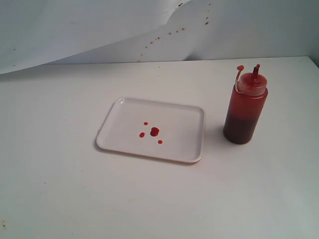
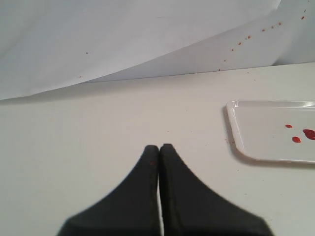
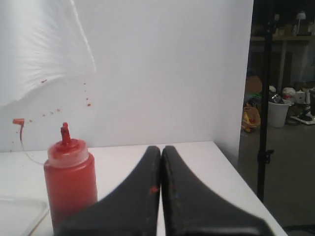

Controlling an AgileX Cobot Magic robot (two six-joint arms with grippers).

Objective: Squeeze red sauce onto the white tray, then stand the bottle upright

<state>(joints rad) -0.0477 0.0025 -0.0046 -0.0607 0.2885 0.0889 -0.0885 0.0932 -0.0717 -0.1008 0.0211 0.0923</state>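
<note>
Left tool (image 2: 158, 147) and right tool (image 3: 161, 149) both pressed together; red sauce (image 1: 154, 131) blob on white tray (image 1: 185, 123); bottle (image 1: 244, 114) upright, partly full.

The left pincer (image 2: 158, 147) is closed, its two black fingers pressed flat together right up to the tips, gripping nothing. The right pincer (image 3: 161, 148) is closed the same way, a small red speck (image 3: 153, 189) on one finger.

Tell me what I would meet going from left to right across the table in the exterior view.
white tray, with the red sauce on its middle → bottle, standing upright
</note>
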